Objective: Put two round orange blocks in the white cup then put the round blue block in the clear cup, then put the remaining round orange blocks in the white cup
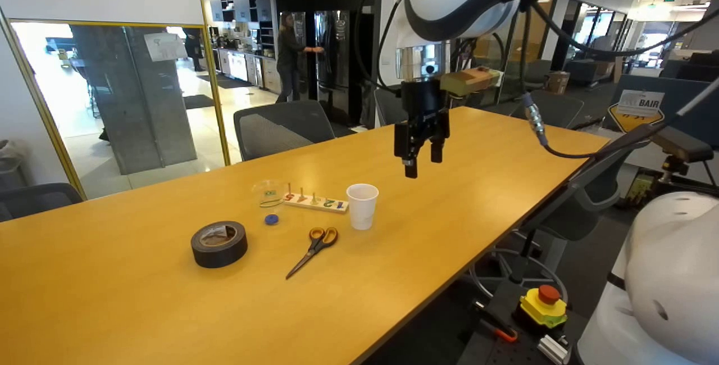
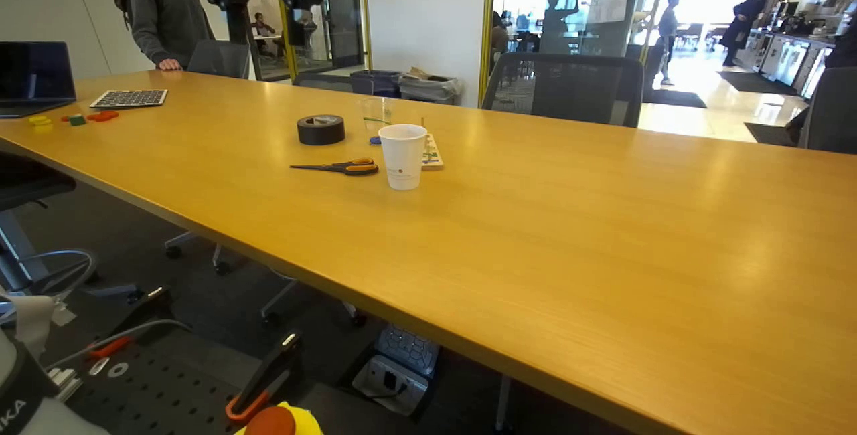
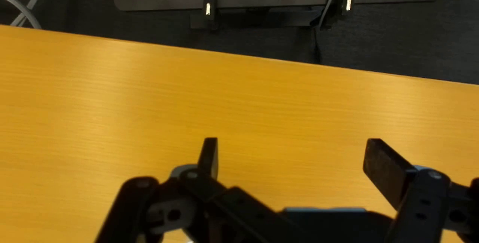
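Note:
The white cup (image 1: 362, 208) stands upright on the table; it also shows in an exterior view (image 2: 403, 157). Its bottom inside is hidden. The round blue block (image 1: 271, 219) lies on the table near the clear cup (image 1: 268, 188), which is faint and has green marks. In an exterior view the blue block (image 2: 375, 140) is partly behind the white cup. No round orange block shows clearly. Small orange pieces (image 2: 104, 116) lie far off at the table's left; their shape cannot be told. My gripper (image 1: 424, 162) hangs high above the table, open and empty; its fingers (image 3: 292, 142) are wide apart.
A wooden number board (image 1: 317, 202) with upright pegs lies between the cups. Orange-handled scissors (image 1: 317, 244) and a black tape roll (image 1: 219, 244) lie nearby. A laptop (image 2: 35, 77), a patterned panel (image 2: 128, 98) and yellow and green pieces lie far off. Chairs surround the table.

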Tool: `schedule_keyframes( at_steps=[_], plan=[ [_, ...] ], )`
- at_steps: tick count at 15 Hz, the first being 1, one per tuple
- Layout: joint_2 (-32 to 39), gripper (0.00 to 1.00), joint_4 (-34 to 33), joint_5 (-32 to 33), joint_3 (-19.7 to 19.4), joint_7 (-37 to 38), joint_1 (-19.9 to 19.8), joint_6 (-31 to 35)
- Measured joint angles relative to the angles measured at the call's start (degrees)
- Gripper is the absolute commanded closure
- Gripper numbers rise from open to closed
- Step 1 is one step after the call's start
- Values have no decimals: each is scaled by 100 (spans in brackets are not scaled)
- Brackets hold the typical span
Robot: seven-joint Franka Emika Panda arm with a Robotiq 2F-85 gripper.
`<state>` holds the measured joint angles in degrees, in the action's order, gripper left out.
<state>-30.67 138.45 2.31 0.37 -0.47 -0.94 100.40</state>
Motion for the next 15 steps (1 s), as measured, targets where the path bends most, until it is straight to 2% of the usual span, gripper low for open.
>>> schedule_keyframes(
  at_steps=[3,7,15],
  plan=[
    [-889,0,462,-99,40,138,18,-145],
    [-1608,0,832,-102,46,154,19,-175],
    [-1810,0,1148,-102,5,94,20,195]
  ],
)
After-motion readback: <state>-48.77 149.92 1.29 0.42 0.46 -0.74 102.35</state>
